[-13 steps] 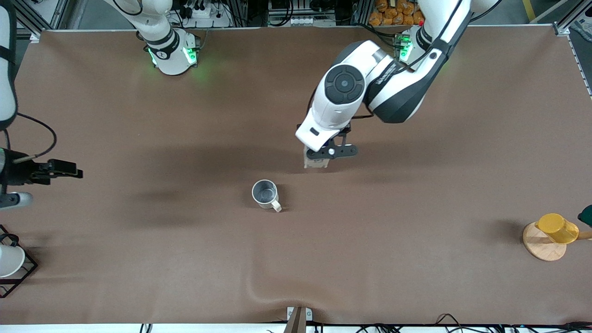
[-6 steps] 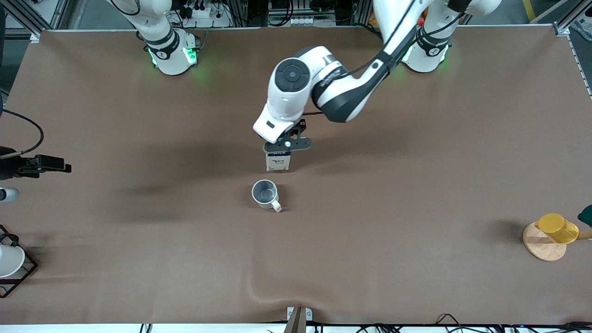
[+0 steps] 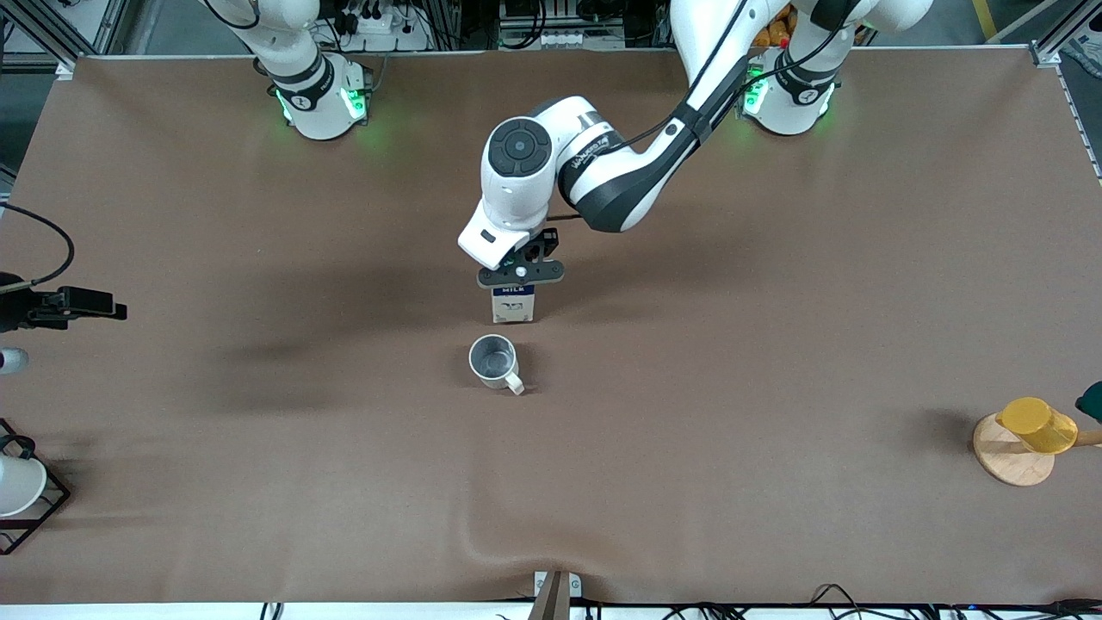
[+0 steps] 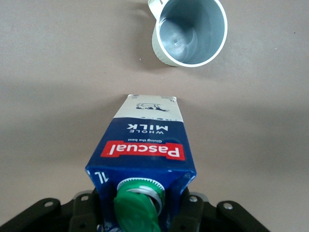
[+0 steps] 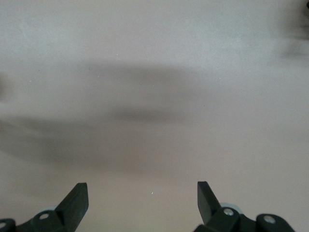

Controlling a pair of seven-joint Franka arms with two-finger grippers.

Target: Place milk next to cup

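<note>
The milk (image 3: 513,304) is a dark blue carton with a red band and a green cap, held upright. My left gripper (image 3: 520,277) is shut on its top. The carton's base is close to the table, just farther from the front camera than the cup (image 3: 493,359). The cup is an off-white mug with a grey inside and a small handle. In the left wrist view the milk (image 4: 145,145) sits between my left gripper's (image 4: 140,215) fingers, with the cup (image 4: 190,31) a short gap away. My right gripper (image 3: 108,307) waits open and empty over the right arm's end of the table, also seen in its own wrist view (image 5: 142,188).
A yellow cup (image 3: 1037,424) lies on a round wooden disc (image 3: 1012,456) at the left arm's end. A white cup (image 3: 17,484) sits in a black wire rack (image 3: 43,508) at the right arm's end. The brown table cover has a wrinkle (image 3: 482,542) near the front edge.
My left arm has carried the milk toward the right arm's end of the table, to a spot close beside the cup. The cup has not moved.
</note>
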